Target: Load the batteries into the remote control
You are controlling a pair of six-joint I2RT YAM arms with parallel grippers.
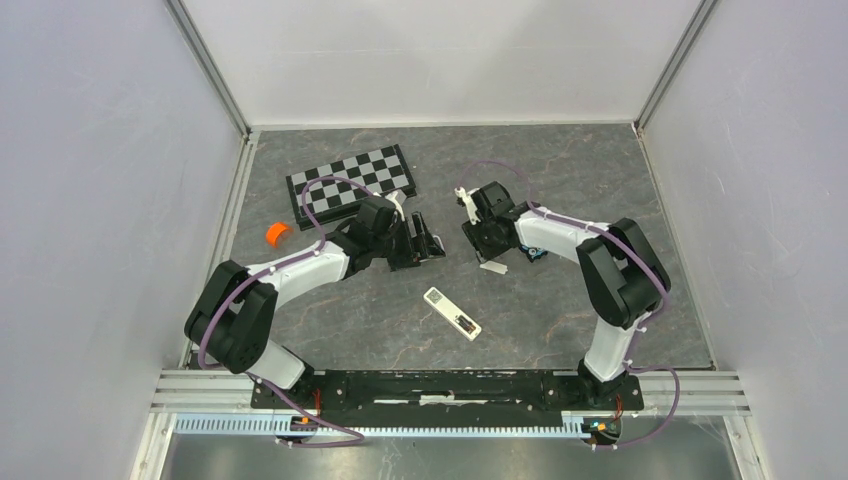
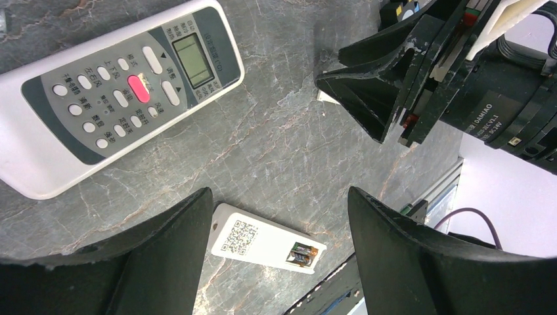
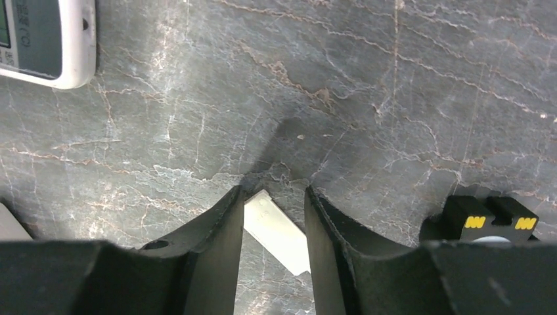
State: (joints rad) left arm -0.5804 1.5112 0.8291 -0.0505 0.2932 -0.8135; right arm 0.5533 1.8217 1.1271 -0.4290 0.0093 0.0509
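The slim white remote control lies back up on the table's middle; it also shows in the left wrist view. Two dark batteries sit side by side in its recess at one end. My left gripper is open and empty, hovering above the table, with the remote seen between its fingers; in the top view it is behind the remote. My right gripper stands tips-down with jaws a narrow gap apart around a flat white battery cover, which lies on the table.
A wider grey-white remote with screen and buttons lies under my left arm. A small black-and-blue gadget sits by my right gripper. A chessboard and an orange piece are at the back left.
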